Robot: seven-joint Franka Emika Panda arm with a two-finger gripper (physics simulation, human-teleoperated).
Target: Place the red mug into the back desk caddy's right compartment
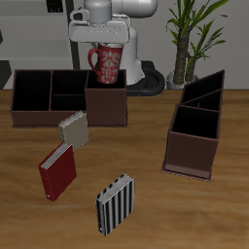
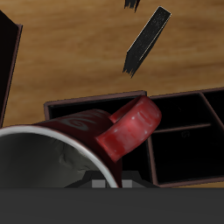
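I hold the red mug [image 1: 106, 61] upright by its rim in my pincer [image 1: 106, 44], closed on it, at upper centre of the frame. It hangs above the back desk caddy [image 1: 39, 115], over the right compartment [image 1: 106, 98], apparently lined up for lowering.

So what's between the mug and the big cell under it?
Nothing: in the exterior view the mug, held by the gripper, hangs over the back caddy's large end cell with only air between.
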